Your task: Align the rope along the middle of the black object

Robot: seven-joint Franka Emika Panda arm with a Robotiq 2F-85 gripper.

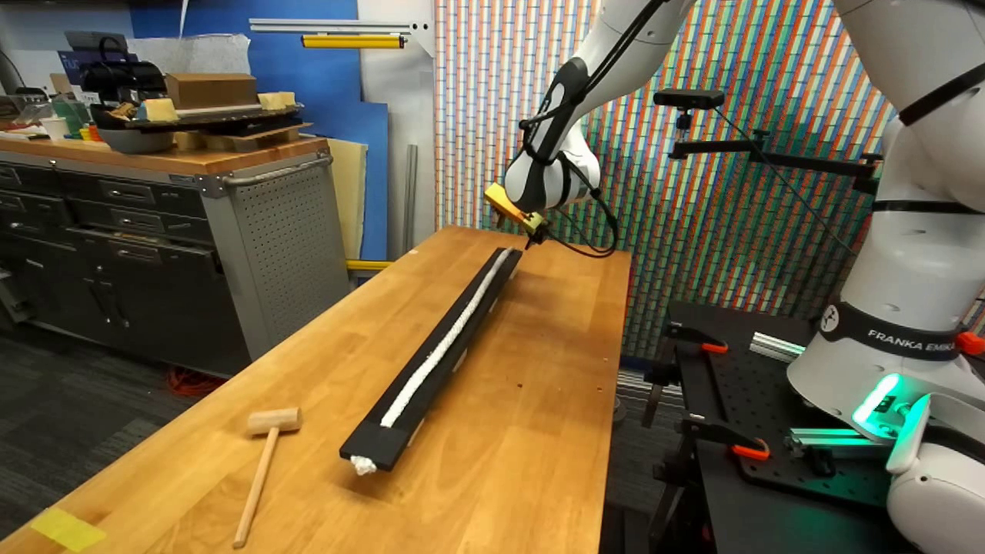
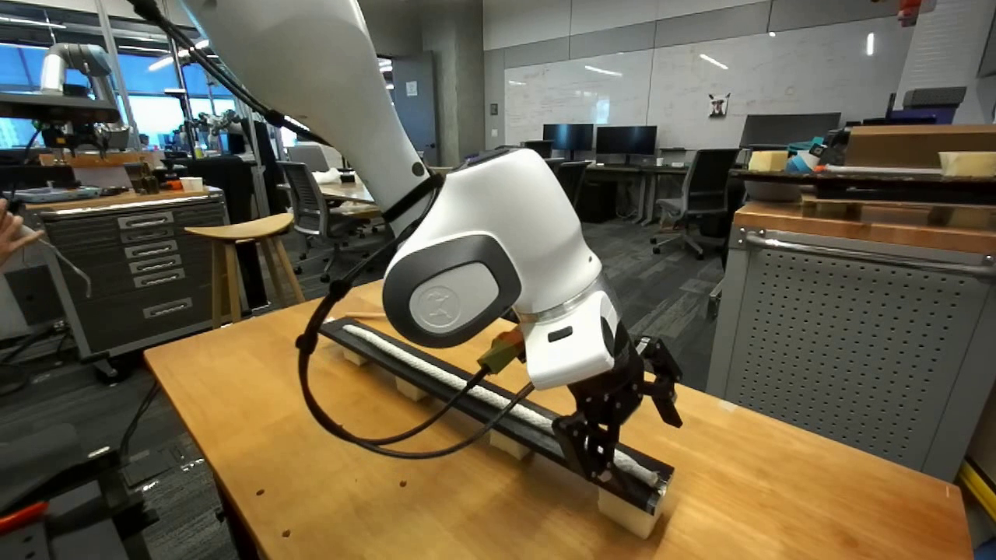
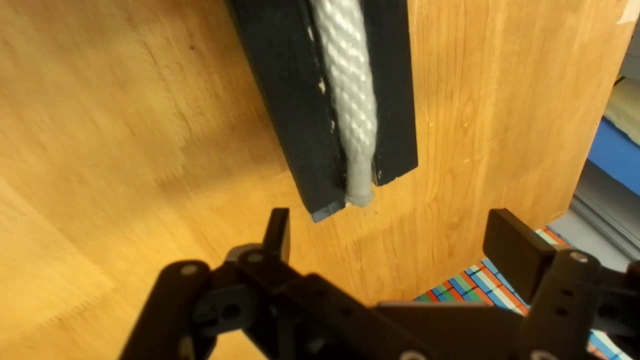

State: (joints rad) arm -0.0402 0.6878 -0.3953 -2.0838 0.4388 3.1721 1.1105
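Observation:
The black object (image 1: 400, 400) is a long narrow black bar with a groove, lying lengthwise on the table. It also shows in an exterior view (image 2: 467, 400) and in the wrist view (image 3: 295, 100). The white rope (image 1: 439, 352) lies along its top with a slight bend. In the wrist view the rope (image 3: 352, 90) sits in the groove, its end at the bar's notched end. My gripper (image 3: 389, 220) is open with nothing between its fingers, just past that bar end. In an exterior view the gripper (image 2: 638, 447) hangs over that same end and hides part of the rope.
A wooden mallet (image 1: 265, 462) lies on the table (image 1: 531, 431) near the bar's other end. Pale blocks (image 2: 510, 445) hold the bar off the table. Yellow tape (image 1: 68, 529) is at a table corner. A patterned wall stands behind the table's far edge.

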